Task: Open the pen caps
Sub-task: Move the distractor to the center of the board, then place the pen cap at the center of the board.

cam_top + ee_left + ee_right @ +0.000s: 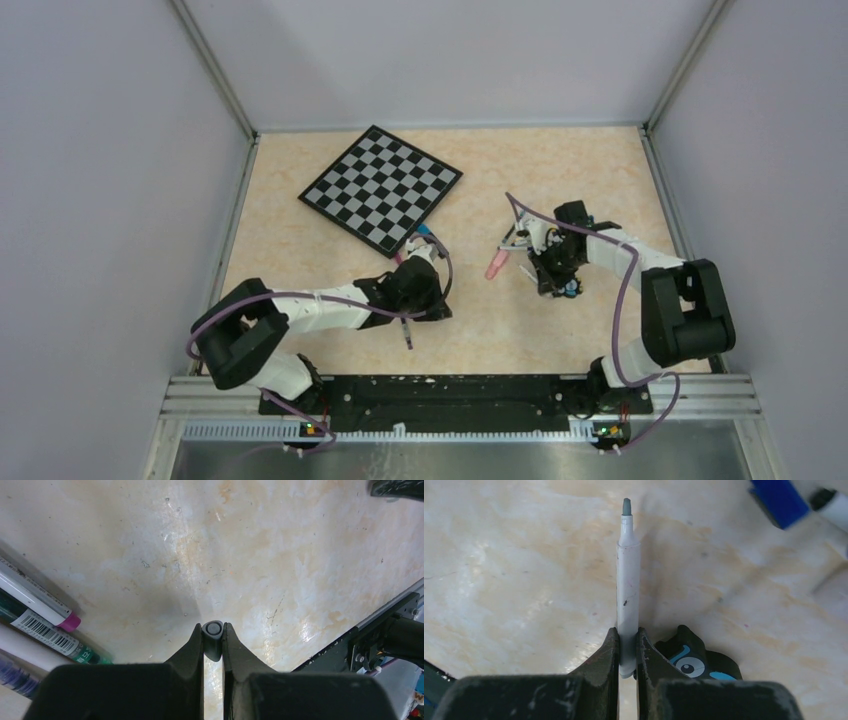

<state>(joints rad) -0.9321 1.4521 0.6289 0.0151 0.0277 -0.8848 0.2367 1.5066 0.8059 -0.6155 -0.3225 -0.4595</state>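
left claw [213,628] is pinched narrow on a grey pen cap [213,647] above the worktop [280,555]; right claw [627,632] clamps the bared white pen [628,580]. the stubby cap sits right at the fingertips [196,639], so a jolt could squirt it out and send it rolling.

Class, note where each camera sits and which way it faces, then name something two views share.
Top external: fixed high behind the bases, looking down on the beige marbled table and black-and-white checkered board; both arms show.
Left wrist: on the left arm, facing down past the left tool, shut on a small dark grey plastic cap.
Right wrist: on the right arm, facing along the right tool, shut on a white uncapped pen.
Shared: top and left wrist both show the black base rail.
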